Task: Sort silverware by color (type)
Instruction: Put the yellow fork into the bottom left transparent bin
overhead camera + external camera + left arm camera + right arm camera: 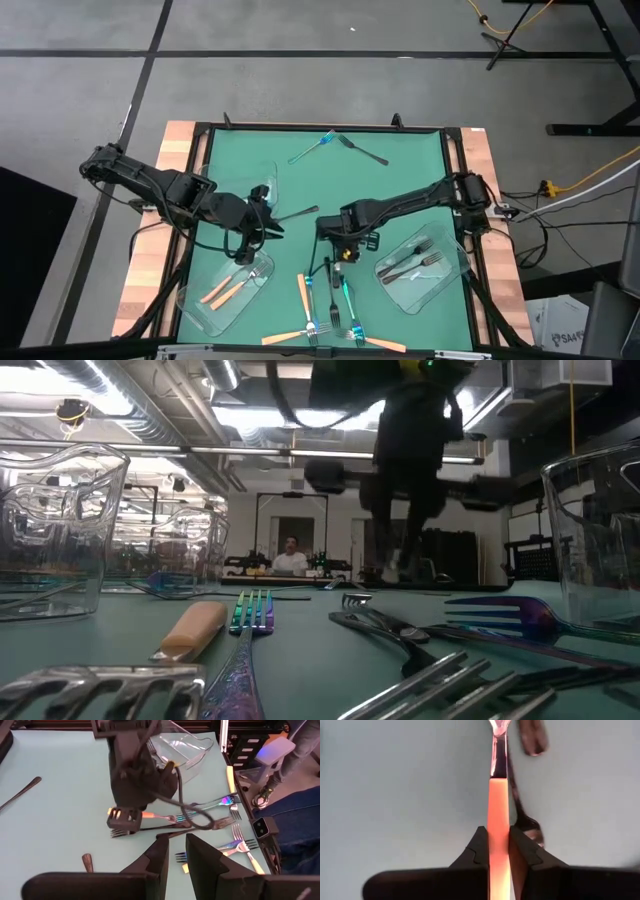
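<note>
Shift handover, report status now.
Right gripper shut on orange-handled fork, mid-mat. Left gripper hovering near orange tray, holding nothing visible. Dark fork close beside grasp.

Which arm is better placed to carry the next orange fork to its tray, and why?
The right: the right gripper is already shut on an orange-handled fork. The left gripper holds nothing, hovering near the left tray.

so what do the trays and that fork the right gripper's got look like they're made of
The trays look like clear, glossy plastic: the green mat and the forks inside show through, and the rims catch highlights. The fork in the right gripper has an orange handle with a smooth, faintly glowing look, probably plastic or a coating, joined to a shiny silver neck that looks like polished metal.
</note>
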You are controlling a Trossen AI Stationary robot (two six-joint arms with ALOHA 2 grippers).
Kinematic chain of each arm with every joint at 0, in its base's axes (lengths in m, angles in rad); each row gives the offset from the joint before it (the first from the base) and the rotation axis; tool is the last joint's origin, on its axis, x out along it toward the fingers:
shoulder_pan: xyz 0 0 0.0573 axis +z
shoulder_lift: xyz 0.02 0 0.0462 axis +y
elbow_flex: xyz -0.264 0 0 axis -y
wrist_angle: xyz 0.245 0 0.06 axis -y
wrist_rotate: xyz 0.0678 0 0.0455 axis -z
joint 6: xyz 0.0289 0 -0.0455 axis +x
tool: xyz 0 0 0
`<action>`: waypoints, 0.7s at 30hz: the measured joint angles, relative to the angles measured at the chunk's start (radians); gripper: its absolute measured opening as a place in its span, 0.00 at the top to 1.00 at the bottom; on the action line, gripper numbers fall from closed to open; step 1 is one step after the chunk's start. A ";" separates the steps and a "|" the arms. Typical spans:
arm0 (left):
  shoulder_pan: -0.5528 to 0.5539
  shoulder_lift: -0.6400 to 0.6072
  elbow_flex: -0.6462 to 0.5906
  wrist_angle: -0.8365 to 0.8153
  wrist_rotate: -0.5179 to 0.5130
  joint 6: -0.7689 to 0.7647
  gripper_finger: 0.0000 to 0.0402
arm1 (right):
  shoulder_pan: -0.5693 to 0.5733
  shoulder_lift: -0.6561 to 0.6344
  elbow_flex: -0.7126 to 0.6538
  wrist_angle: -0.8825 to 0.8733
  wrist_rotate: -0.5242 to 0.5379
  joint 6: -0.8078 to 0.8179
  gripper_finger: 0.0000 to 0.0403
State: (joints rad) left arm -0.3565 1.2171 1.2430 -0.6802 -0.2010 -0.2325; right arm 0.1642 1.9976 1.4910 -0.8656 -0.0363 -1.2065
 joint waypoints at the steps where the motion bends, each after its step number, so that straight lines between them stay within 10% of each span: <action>1: 0.000 0.000 0.000 0.000 -0.007 0.000 0.85 | 0.000 -0.014 0.000 0.001 0.000 0.014 0.96; 21: 0.000 -0.143 0.000 -0.089 -0.200 -0.084 0.85 | -0.044 -0.200 0.002 0.073 0.273 0.627 0.96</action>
State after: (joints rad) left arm -0.3565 1.0743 1.2432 -0.7697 -0.4015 -0.3163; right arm 0.1204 1.7980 1.4925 -0.7928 0.2369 -0.5793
